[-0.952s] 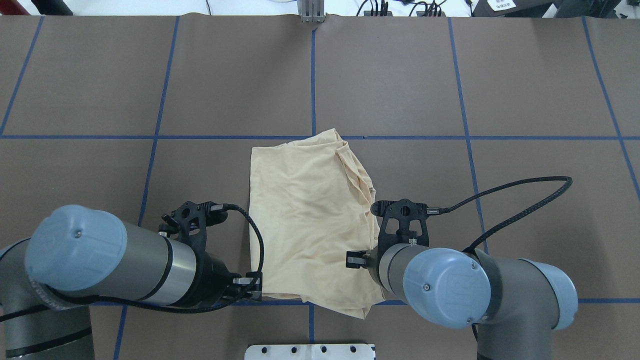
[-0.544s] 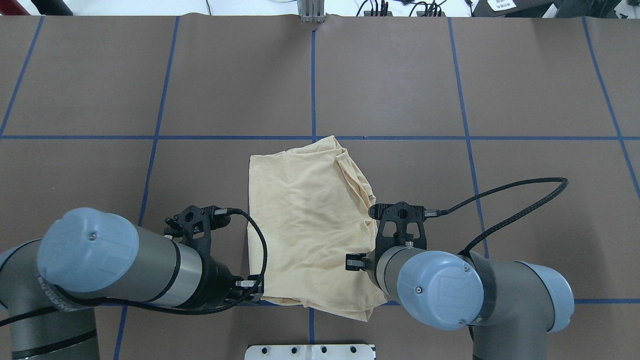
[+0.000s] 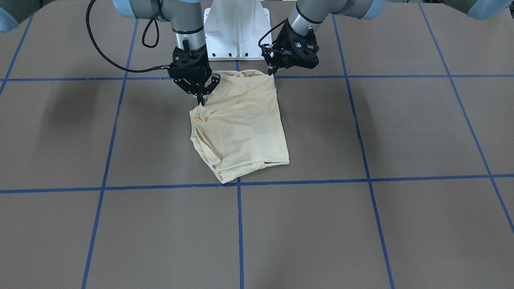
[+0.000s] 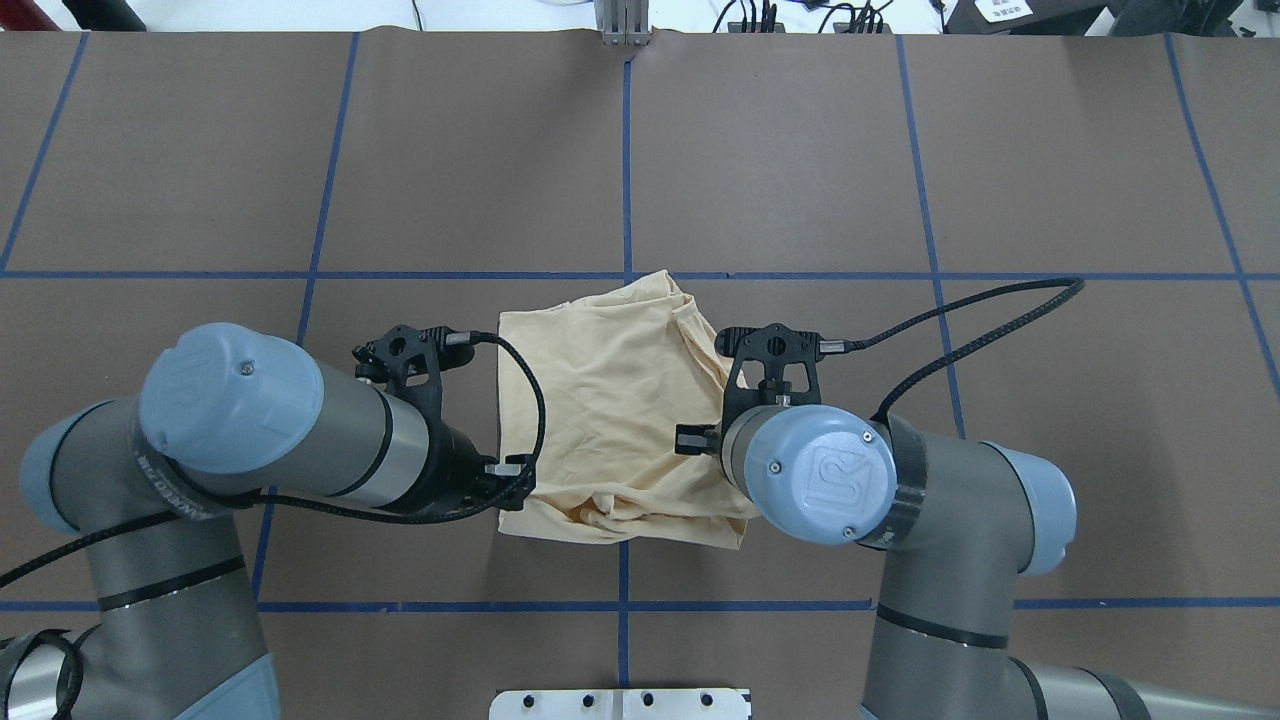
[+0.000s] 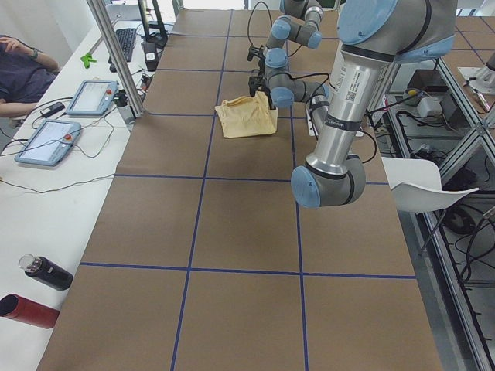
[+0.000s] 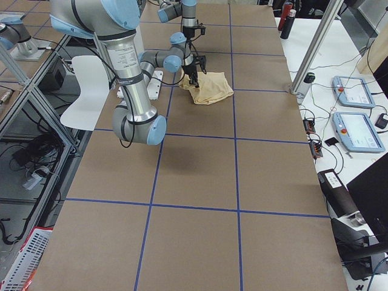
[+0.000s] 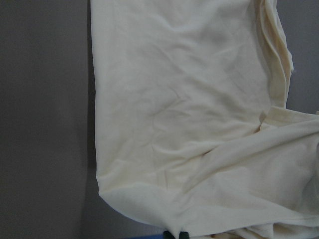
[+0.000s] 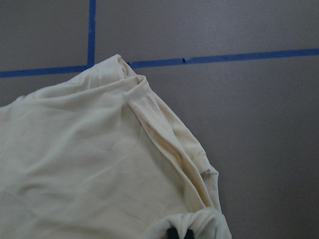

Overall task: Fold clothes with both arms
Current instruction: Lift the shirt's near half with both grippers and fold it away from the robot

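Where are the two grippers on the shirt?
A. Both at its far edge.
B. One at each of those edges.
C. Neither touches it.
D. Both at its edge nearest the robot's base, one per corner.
D: in the front-facing view the right gripper and the left gripper both meet the shirt at the corners of its edge beside the white base.

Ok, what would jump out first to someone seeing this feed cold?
The cream shirt lies part-folded and rumpled on the brown table, close to the robot. The left gripper and the right gripper each pinch a corner of its robot-side edge, one on either side.
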Motion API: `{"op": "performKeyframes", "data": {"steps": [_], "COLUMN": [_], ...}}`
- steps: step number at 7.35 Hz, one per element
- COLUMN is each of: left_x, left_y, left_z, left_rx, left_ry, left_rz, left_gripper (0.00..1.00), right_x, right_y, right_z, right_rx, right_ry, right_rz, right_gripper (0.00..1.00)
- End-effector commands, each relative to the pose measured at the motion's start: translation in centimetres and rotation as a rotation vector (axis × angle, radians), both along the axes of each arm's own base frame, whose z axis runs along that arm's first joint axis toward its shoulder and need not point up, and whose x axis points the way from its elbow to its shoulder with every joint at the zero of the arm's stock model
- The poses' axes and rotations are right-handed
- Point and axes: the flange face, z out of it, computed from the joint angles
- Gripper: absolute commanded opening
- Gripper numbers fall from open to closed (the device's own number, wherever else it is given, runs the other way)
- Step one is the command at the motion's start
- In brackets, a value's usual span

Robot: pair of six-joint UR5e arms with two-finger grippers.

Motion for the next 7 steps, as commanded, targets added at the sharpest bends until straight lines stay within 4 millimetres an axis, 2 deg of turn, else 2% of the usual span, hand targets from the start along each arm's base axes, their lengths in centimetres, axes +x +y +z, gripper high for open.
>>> {"op": "performKeyframes", "data": {"steps": [1,2,4,6,7], "left_x": [0.8,1.9,3.1,4.3,4.2], "left_y": [-4.6,-6.6,-9.4,-12.6,-13.6], "left_z": [-0.5,-0.2,2.5,2.8,2.4], "left_rx": [0.037,0.053,0.113,0.114,0.141], "left_ry": [-0.025,-0.053,-0.14,-0.176,-0.182], "left_rz": [-0.04,-0.048,-0.084,-0.103,-0.096], "left_gripper": [0.0,0.0,0.0,0.0,0.0], "right_x": [-1.2,-2.0,-4.4,-4.7,-4.2], "right_y": [-4.5,-6.4,-9.0,-10.9,-11.7], "right_z": [0.4,0.7,1.6,1.8,1.1], "right_rx": [0.007,0.01,0.007,0.018,0.021], "right_ry": [0.03,0.033,0.062,0.07,0.062], "right_rz": [0.039,0.055,0.063,0.069,0.071], "right_gripper": [0.0,0.0,0.0,0.0,0.0]}}
